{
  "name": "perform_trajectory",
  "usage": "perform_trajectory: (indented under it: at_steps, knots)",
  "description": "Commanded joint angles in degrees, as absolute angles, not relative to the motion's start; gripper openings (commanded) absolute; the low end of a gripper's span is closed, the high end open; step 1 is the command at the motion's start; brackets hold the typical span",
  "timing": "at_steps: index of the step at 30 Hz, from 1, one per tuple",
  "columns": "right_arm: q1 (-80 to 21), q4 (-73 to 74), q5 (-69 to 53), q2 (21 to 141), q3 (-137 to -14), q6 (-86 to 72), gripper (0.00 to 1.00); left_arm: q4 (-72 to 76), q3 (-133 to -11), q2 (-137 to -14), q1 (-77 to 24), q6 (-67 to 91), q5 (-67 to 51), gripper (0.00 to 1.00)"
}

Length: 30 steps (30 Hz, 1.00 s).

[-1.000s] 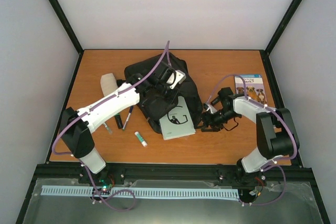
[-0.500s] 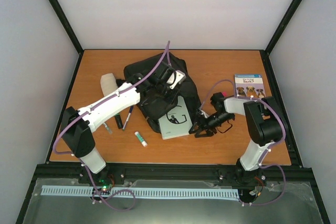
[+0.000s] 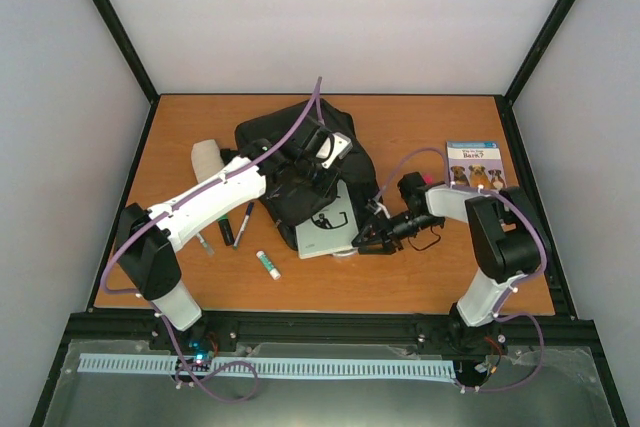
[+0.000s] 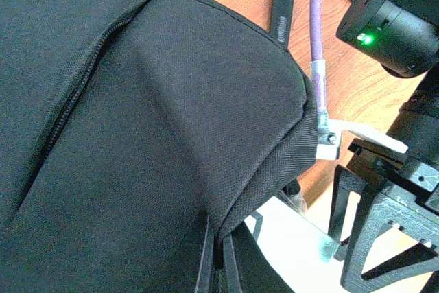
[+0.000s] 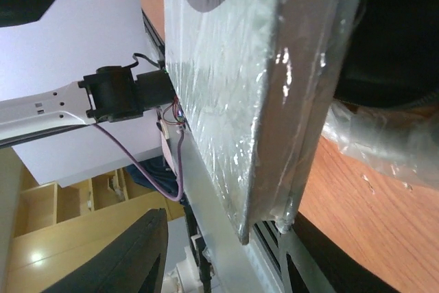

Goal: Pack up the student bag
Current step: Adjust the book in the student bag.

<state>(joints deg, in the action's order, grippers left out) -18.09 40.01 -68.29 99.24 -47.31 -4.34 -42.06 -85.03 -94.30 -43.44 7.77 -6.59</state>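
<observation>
The student bag (image 3: 285, 147) is a large black backpack lying at the table's middle; its fabric fills the left wrist view (image 4: 137, 114). My left gripper (image 3: 305, 184) is shut on a fold of the bag's edge (image 4: 221, 255) and holds it lifted. A grey plastic-wrapped book (image 3: 325, 230) with a dark "G" lies partly under the lifted flap. My right gripper (image 3: 362, 239) is open at the book's near right corner. In the right wrist view the book's (image 5: 226, 66) corner sits between the spread fingers of that gripper (image 5: 226, 259).
A blue book with dogs (image 3: 476, 165) lies at the right. A pink-capped marker (image 4: 281, 1) lies by the bag. Two pens (image 3: 235, 226), a glue stick (image 3: 268, 264) and a beige roll (image 3: 208, 159) lie left of the bag.
My right gripper has moved left to the grey book's corner. The book has slid left, further under the bag's flap. The left arm holds still.
</observation>
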Motion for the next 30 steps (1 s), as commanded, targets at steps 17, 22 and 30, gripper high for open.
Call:
perform_trajectory:
  at_steps: [17, 22, 30]
  knots:
    - [-18.0, 27.0, -67.5, 102.4, -53.2, -8.3, 0.55, -39.5, -88.1, -94.5, -43.1, 8.9, -10.8, 0.01]
    - [-17.5, 24.6, -68.9, 103.8, -54.2, -10.3, 0.33, -39.5, -88.1, -94.6, -43.1, 9.0, -11.2, 0.01]
    - [-17.4, 19.3, -59.0, 103.3, -55.9, -13.4, 0.33, -39.3, -88.0, -94.4, -43.1, 9.2, -11.5, 0.01]
